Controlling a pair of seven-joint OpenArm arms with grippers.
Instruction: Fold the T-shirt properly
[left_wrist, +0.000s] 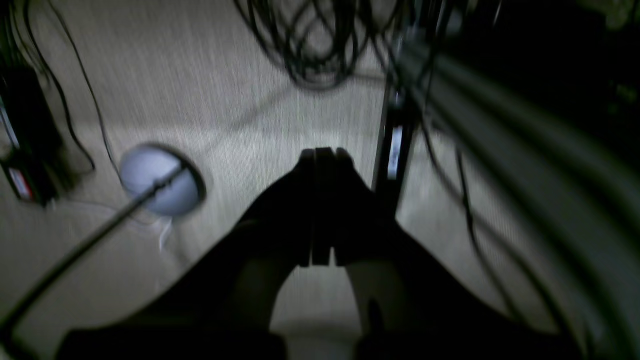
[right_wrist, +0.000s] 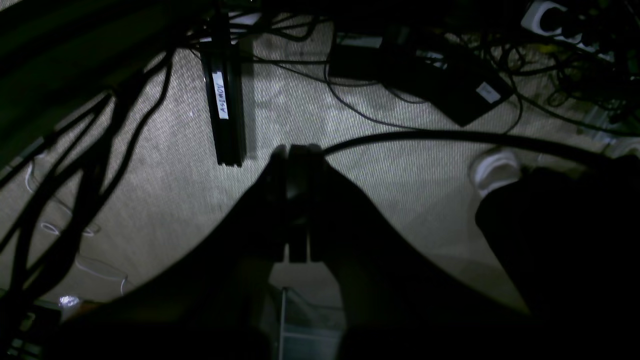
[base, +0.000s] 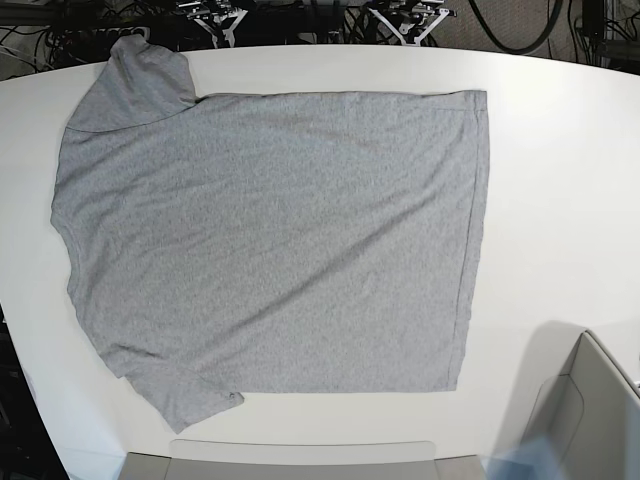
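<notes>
The T-shirt (base: 280, 240) lies spread flat on the white table (base: 560, 150) in the base view, plain grey side up. Its sleeves point to the left and its hem runs down the right. Both grippers show at the top edge of the base view. My left gripper (left_wrist: 322, 152) is shut with nothing between its fingers and hangs over carpeted floor, off the table. My right gripper (right_wrist: 297, 150) is likewise shut on nothing and points down at the floor. The T-shirt does not appear in either wrist view.
A grey box-like part (base: 590, 400) stands at the table's front right and a grey strip (base: 300, 460) runs along the front edge. Below the arms lie tangled cables (left_wrist: 320, 45), a black labelled bar (right_wrist: 222, 95), a power brick (right_wrist: 450, 85) and a pale round object (left_wrist: 155, 180).
</notes>
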